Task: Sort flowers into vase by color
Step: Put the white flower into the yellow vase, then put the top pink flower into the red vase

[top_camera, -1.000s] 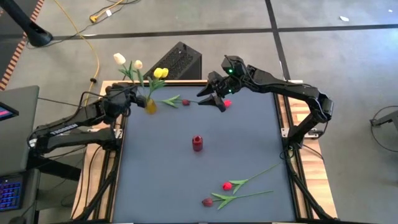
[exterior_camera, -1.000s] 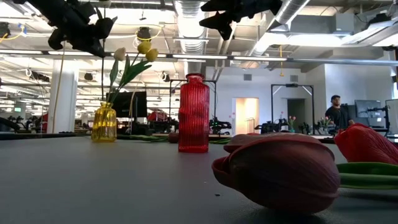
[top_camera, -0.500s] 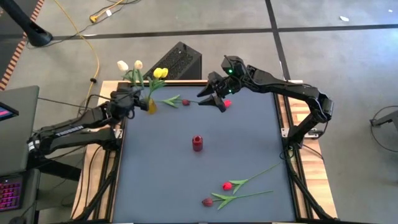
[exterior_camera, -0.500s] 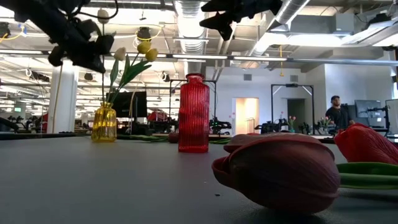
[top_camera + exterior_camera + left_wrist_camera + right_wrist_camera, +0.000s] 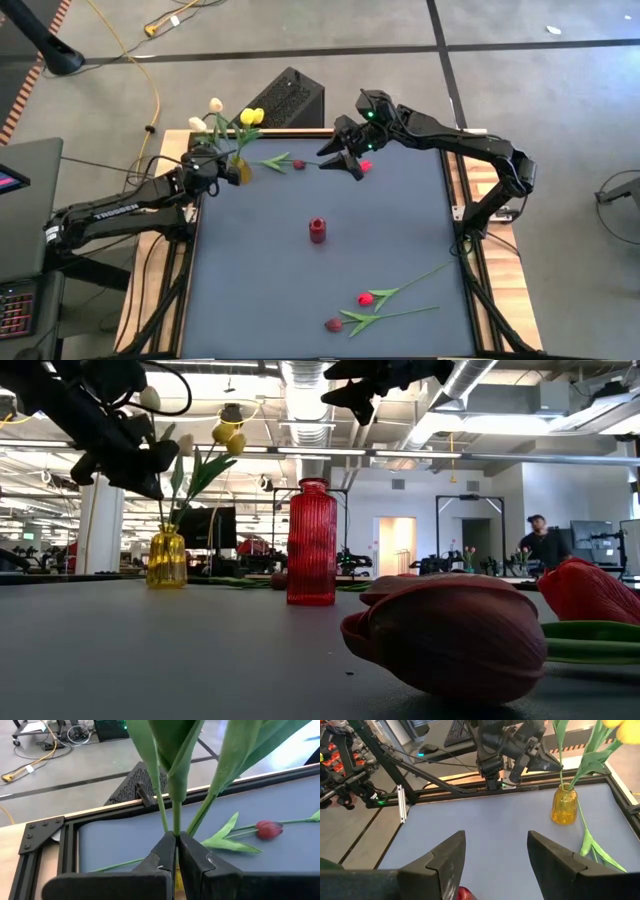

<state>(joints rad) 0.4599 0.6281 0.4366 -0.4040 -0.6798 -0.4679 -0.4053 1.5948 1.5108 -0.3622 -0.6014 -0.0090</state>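
Dark fingers of the left gripper [image 5: 176, 851] are clamped on a thin green stem [image 5: 176, 815] just above the yellow vase [image 5: 240, 170] at the table's far left corner; cream and yellow flowers [image 5: 232, 119] rise from it. The right gripper [image 5: 348, 165] hangs with jaws spread wide and empty over a red tulip [image 5: 365, 166] near the far edge. The red vase [image 5: 318, 230] stands mid-table; two more tulips [image 5: 352, 311] lie at the near side.
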